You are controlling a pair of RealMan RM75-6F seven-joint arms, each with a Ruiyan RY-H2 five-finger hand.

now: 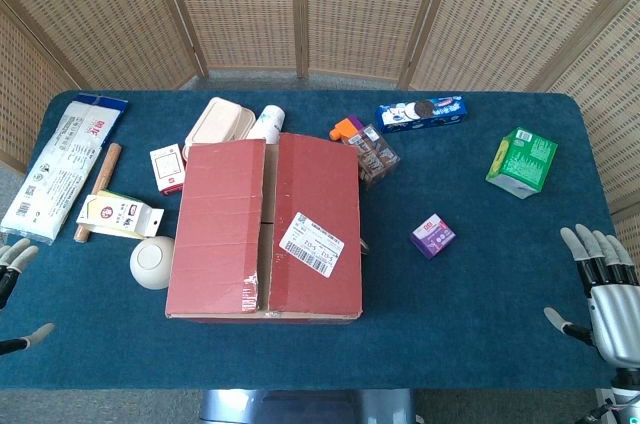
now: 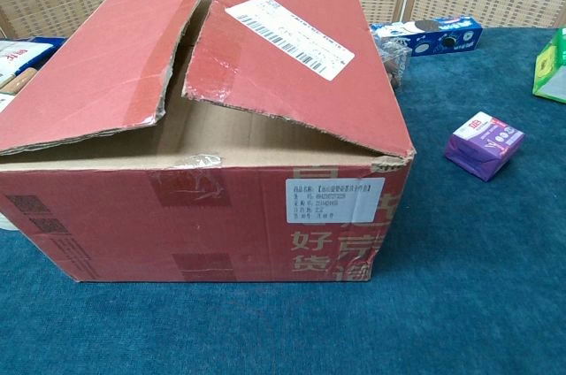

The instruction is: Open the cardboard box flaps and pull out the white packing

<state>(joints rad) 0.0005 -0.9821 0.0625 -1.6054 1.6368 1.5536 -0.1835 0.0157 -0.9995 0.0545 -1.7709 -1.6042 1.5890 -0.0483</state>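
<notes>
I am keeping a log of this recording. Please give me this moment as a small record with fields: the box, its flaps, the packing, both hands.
box: red cardboard box, mid-table
flaps: two top flaps, unsealed, slightly raised, still covering the opening
white packing: not visible
left hand: at the table's left edge, fingers apart, holding nothing
right hand: at the table's right edge, fingers apart, holding nothing
nearest items: white round object on the box's left; purple packet on its right
</notes>
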